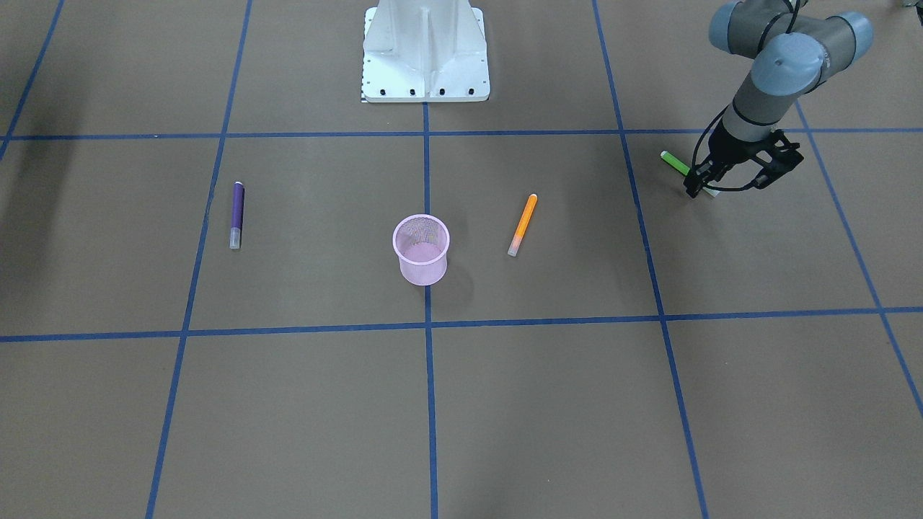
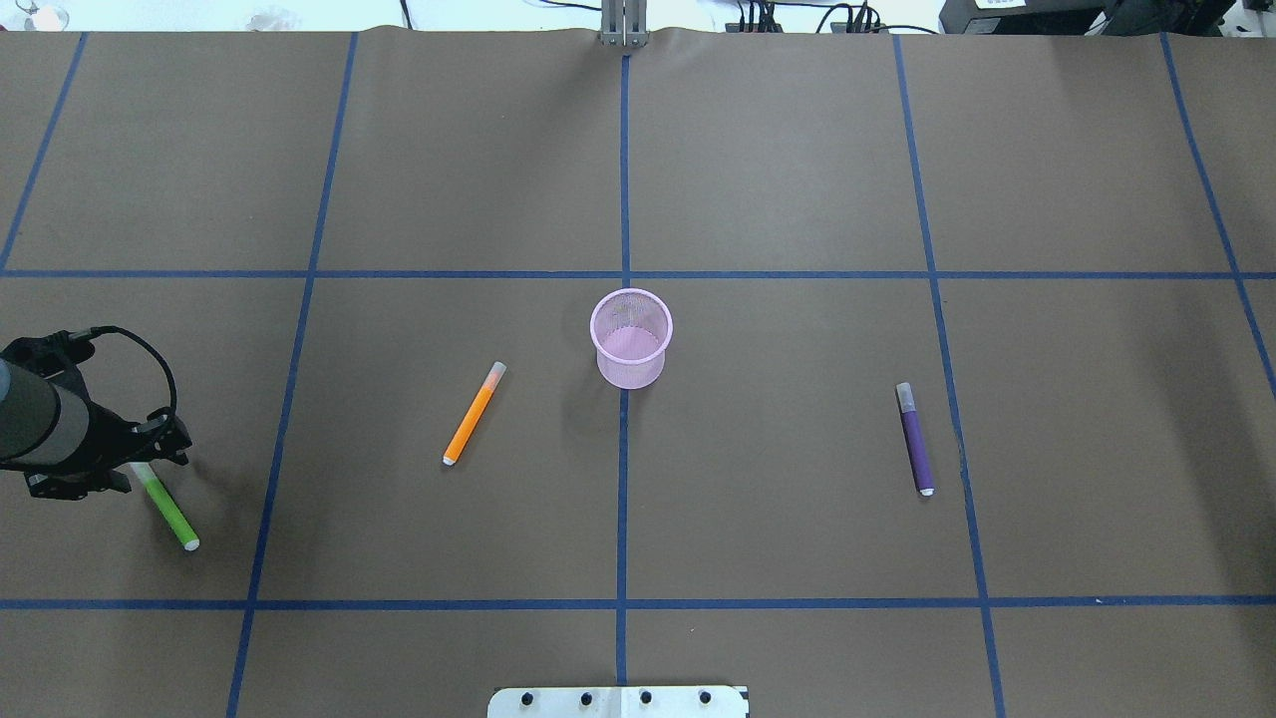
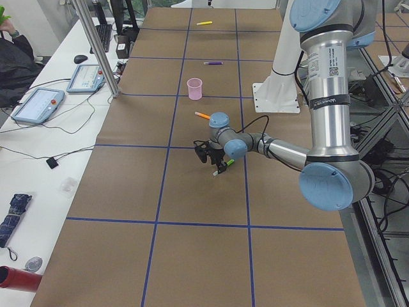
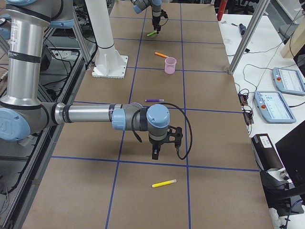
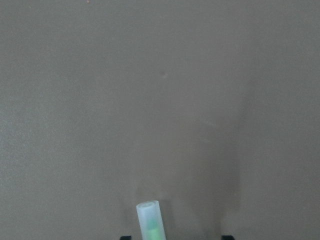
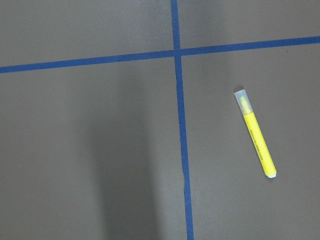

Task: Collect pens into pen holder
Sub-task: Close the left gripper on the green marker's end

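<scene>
The left gripper is low over the tabletop at the far left, at the capped end of the green pen. In its wrist view the pale cap lies between the two dark jaw tips. The jaws stand apart on either side of the pen and are not clamped on it. The pen lies flat.

The pen holder stands upright near the middle of the tabletop, on a blue tape line. The orange pen lies flat to its left, near it but not touching. The purple pen lies flat well to its right.

The right gripper hangs above the tabletop further right, beyond the purple pen. Its jaws are wide apart. A yellow pen lies flat just beyond it, near a crossing of blue tape lines.
</scene>
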Controlling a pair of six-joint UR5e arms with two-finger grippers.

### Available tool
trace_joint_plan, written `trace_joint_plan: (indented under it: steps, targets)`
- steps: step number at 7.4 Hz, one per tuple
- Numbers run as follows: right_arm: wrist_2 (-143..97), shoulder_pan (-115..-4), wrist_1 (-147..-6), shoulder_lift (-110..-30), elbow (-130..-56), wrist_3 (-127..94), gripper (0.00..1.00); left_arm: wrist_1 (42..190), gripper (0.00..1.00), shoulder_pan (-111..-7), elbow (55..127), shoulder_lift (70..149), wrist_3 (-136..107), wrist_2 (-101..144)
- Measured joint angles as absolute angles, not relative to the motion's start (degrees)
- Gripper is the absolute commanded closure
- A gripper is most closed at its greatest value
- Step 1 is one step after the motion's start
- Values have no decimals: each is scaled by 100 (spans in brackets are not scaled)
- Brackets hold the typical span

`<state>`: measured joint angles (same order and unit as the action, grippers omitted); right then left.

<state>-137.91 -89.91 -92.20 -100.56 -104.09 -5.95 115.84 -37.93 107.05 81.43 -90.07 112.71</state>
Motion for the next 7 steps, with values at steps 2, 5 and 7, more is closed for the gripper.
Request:
trace_joint_plan:
  steps: [2, 5, 7]
  targets:
    - [-13790, -8991, -9220, -10055, -10407, -596, 0, 11584, 32, -3789, 10701, 8117, -9005, 11283]
    - [-13795, -8991, -9220, -10055, -10414, -589, 0, 11584, 34, -3788, 10704, 8091, -9010, 11293]
    - [-13797, -8991, -9220, -10055, -10410, -589, 0, 11584, 34, -3782, 10704, 8090, -9018, 11294]
